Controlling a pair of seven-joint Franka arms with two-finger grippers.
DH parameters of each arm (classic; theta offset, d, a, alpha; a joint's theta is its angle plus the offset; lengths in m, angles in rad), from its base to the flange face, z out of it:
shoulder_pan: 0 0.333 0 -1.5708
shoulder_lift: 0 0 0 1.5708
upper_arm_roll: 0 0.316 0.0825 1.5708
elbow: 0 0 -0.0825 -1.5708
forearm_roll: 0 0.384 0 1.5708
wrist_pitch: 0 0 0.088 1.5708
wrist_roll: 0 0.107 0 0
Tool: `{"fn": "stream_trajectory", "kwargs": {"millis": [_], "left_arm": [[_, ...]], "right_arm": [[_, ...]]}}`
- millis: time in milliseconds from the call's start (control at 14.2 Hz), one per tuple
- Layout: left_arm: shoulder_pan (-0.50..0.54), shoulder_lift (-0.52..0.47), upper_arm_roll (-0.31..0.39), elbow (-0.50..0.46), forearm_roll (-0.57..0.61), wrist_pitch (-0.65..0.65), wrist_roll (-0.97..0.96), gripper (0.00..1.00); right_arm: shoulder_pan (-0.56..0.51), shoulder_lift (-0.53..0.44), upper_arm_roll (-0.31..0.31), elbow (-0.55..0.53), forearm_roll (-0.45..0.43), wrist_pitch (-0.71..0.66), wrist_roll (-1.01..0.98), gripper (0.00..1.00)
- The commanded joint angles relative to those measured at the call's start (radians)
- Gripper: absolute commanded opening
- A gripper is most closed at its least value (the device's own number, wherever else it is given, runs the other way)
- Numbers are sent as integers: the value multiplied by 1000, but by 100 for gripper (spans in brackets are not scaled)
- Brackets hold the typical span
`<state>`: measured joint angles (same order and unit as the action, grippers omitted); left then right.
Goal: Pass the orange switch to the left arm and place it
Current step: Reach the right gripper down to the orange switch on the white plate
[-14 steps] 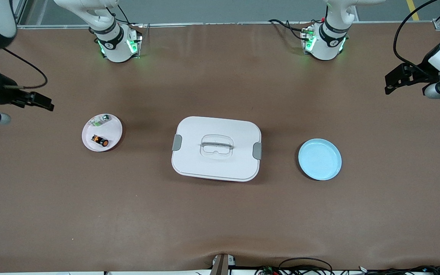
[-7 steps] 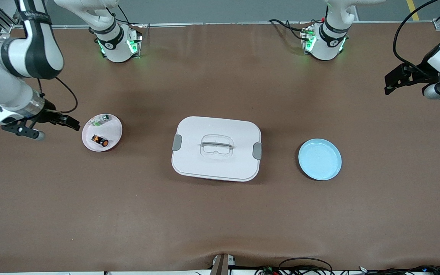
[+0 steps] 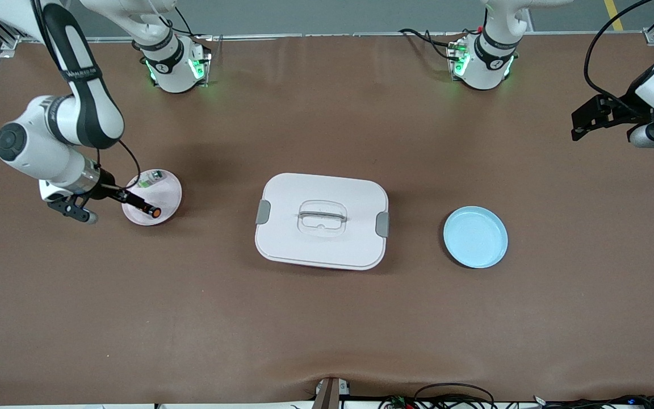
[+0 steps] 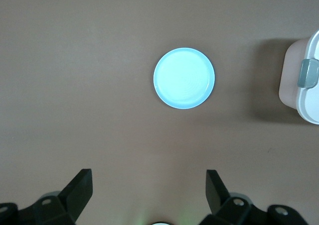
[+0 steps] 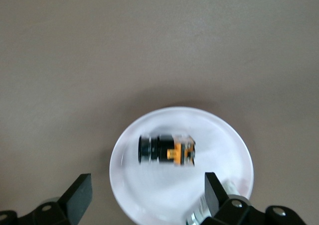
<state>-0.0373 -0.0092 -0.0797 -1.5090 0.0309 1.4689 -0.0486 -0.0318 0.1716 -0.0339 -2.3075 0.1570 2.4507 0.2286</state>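
Observation:
The orange switch (image 3: 152,211) lies on its side on a small pink plate (image 3: 163,190) toward the right arm's end of the table. In the right wrist view the switch (image 5: 167,149) lies on the plate (image 5: 149,185), just ahead of my fingertips. My right gripper (image 3: 134,200) hangs over that plate's edge, open and empty (image 5: 147,192). The white box (image 3: 321,220) with grey latches sits mid-table. My left gripper (image 3: 582,122) waits open and empty (image 4: 148,182) over the left arm's end of the table.
A small green-and-white component (image 3: 150,179) shares the pink plate, farther from the front camera than the switch. An empty blue plate (image 3: 475,236) sits between the box and the left arm's end; it also shows in the left wrist view (image 4: 184,78) beside the box (image 4: 305,80).
My right arm has swung in from the table's end and come down over the pink plate. The left arm, box and plates have not moved.

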Motion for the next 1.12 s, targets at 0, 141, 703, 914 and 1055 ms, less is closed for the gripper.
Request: {"fn": "stream_trajectory", "kwargs": {"millis": [0,141,703,914,1055], "left_arm": [[2,-12,3,-5,-16,-7,3,100],[2,-12,1,-4,-16,-7,3,100],[2,-9,0,-5,-16,-10,-7,100],[1,-9,0,-5,-16,-13,-7,100],[1,-9,0,-5,-16,-18,-7,100]], "right_arm": [[-11,81,12,14,26,88,11,100],[-10,106,12,16,26,102,11,100],[-10,147,14,13,29,94,32,100],[-8,161,14,11,29,85,31,100],[-8,164,14,8,29,85,31,100]]}}
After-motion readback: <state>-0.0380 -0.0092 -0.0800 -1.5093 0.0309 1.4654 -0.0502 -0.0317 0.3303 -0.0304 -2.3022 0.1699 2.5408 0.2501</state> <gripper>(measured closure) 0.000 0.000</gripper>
